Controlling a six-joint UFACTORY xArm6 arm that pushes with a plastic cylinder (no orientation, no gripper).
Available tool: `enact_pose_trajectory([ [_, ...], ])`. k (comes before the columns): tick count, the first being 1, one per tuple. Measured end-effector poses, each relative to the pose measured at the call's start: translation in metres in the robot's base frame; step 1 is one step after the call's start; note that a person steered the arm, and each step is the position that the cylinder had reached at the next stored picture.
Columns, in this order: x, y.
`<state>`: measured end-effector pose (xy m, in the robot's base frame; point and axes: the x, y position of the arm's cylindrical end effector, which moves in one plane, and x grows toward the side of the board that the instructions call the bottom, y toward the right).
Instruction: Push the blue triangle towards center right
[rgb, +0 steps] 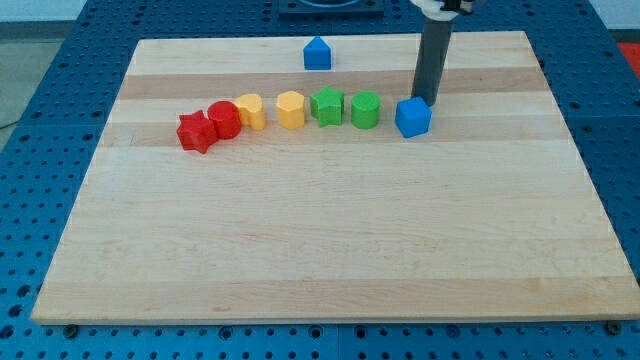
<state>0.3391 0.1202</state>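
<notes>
A small blue block with a pointed top, the triangle (317, 53), stands alone near the view's top edge, left of the rod. A second, chunkier blue block (412, 117) ends a row of blocks at its right. My tip (424, 102) is down on the board right at the upper right edge of this chunkier blue block, touching it or nearly so. The tip is far to the right of and below the blue triangle.
The row runs left from the chunky blue block: a green block (365, 109), a green star-like block (327, 105), two yellow blocks (290, 109) (251, 110), a red round block (224, 120) and a red star (196, 131). The wooden board (320, 240) lies on a blue perforated table.
</notes>
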Motion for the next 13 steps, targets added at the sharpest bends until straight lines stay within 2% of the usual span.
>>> enact_pose_trajectory([
  [2,0.007,0.000],
  [4,-0.079,-0.010],
  [6,-0.087,-0.099],
  [10,-0.084,-0.314],
  [11,-0.116,-0.334],
  [12,-0.135,-0.299],
  [13,-0.131,-0.227],
])
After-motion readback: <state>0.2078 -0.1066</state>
